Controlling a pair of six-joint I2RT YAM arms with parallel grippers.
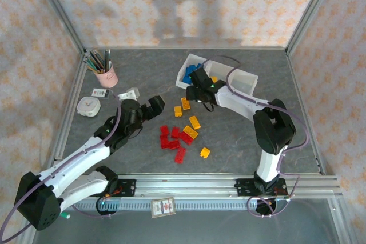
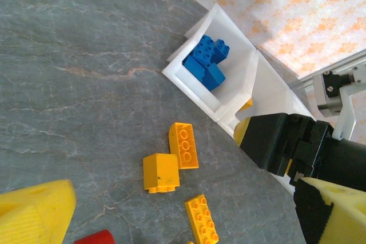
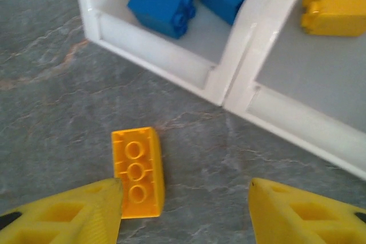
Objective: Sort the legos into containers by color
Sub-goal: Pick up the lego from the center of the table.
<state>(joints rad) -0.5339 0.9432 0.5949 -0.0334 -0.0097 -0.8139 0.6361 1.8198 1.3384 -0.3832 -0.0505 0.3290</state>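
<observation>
My right gripper (image 3: 184, 184): jaws wide apart, holding nothing. Yellow brick (image 3: 137, 172) flat on table (image 3: 57, 84), studs up, just beside one fingertip (image 3: 97, 204). Tray (image 3: 229, 72) near ahead.

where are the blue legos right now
In the top view the blue legos lie in the left end compartment of the white tray, at the far side of the table; a yellow brick sits in the next compartment.

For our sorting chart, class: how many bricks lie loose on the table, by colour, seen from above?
Yellow bricks: 5
Red bricks: 5 separable; bunched, maybe more
Blue bricks: 0 loose, they sit in the tray
Total: at least 10
</observation>
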